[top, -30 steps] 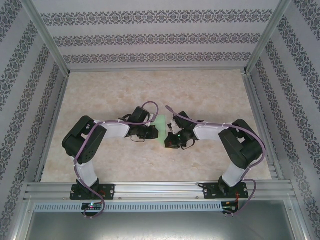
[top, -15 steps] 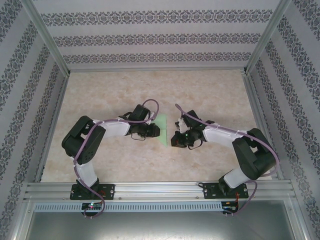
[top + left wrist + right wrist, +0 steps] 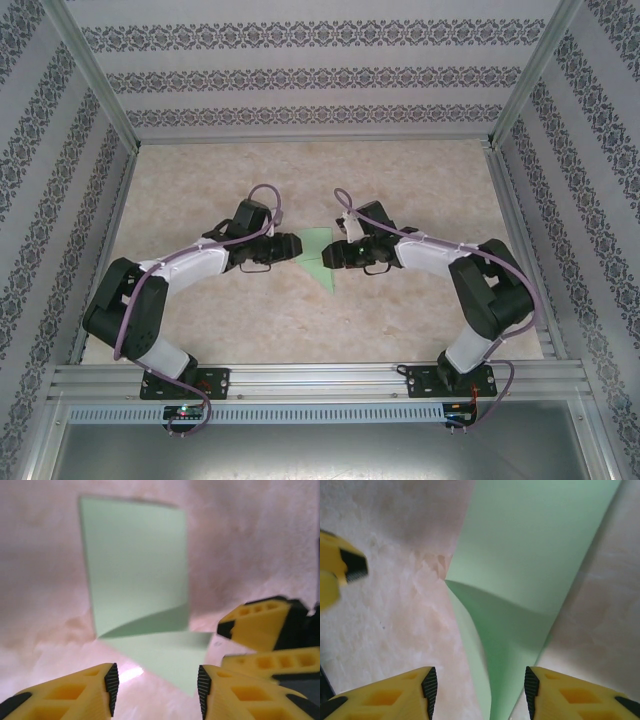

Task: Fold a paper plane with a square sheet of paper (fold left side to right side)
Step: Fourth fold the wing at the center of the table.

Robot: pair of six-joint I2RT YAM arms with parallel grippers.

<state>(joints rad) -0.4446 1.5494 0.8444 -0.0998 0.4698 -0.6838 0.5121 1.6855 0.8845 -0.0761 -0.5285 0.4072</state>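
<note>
The pale green sheet of paper (image 3: 318, 258) lies on the table between my two grippers, partly folded, with one flap standing up off the layer beneath. In the left wrist view the paper (image 3: 135, 565) is ahead of my left gripper (image 3: 157, 690), which is open; a lower corner of the sheet lies flat on the table between its fingertips. In the right wrist view the paper (image 3: 530, 555) curls up along a soft crease, and my right gripper (image 3: 479, 692) is open with the sheet lying below its jaws. From above, the left gripper (image 3: 292, 247) and right gripper (image 3: 335, 256) flank the sheet.
The marbled beige table (image 3: 420, 180) is walled by patterned panels. A metal rail (image 3: 320, 380) runs along the near edge at the arm bases. The right gripper's yellow fingers (image 3: 260, 630) show at the right of the left wrist view.
Both grippers have opened and drawn apart from the paper. The left arm has risen and shifted slightly left. More of the sheet shows between them now.
</note>
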